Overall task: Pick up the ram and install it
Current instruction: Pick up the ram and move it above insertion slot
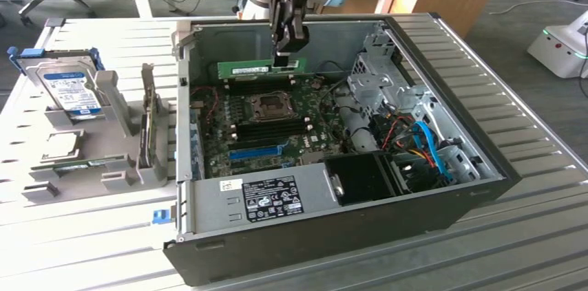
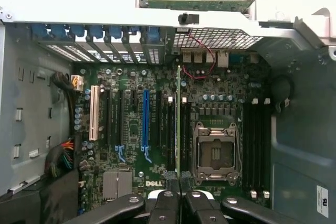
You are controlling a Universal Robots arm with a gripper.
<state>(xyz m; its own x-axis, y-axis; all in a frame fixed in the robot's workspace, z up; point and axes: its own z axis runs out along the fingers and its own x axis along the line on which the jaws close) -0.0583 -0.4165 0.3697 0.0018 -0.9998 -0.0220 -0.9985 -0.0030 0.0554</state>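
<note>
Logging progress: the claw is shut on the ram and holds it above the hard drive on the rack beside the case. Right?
Not quite. The claw is shut on the ram, but holds it inside the open computer case, over the motherboard, not above the hard drive on the rack. The exterior view shows this.

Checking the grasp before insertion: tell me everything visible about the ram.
The ram is a long, thin green board stick with a pale label. It stands on edge, level, above the dark slots beside the CPU socket. The gripper holds it, jaws shut near its end toward the exterior view's right. Whether it touches a slot is unclear.
</note>
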